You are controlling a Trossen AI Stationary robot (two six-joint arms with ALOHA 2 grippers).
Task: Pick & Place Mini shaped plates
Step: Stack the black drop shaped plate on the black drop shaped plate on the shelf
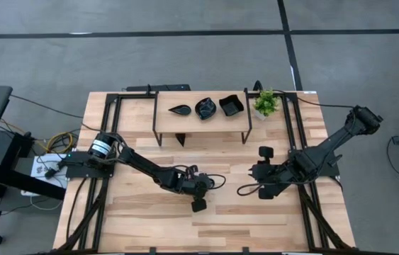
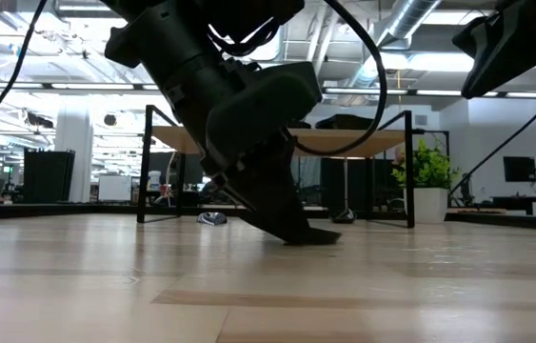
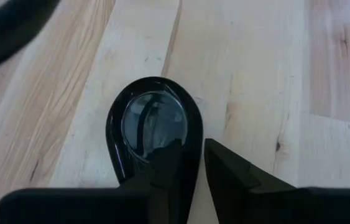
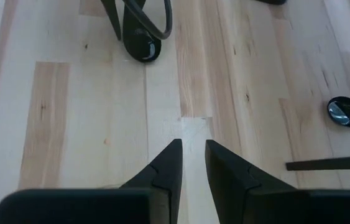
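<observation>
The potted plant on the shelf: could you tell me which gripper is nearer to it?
Right. The right gripper sits just in front of the potted plant; the left gripper is farther away across the table.
</observation>
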